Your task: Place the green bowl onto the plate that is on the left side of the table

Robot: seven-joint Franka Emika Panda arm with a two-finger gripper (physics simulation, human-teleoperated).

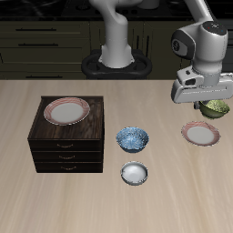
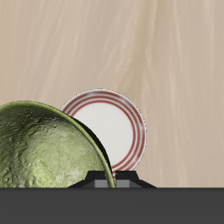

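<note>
Wrist view: gripper (image 1: 215, 106) holds green bowl (image 2: 44, 149) off-centre over plate (image 2: 112, 127); I risk clipping its rim.

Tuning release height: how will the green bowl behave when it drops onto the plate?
The green bowl looks rigid and glazed, so probably slick and chip-prone. Held at its rim, tilted, by the hand, it may rock before settling on the plate.

The Franka arm reaches forward from its base, wrist pointing down, gripper (image 1: 213, 106) clamped on the green bowl's (image 1: 217, 108) rim, held above the plate (image 1: 200, 135).
</note>
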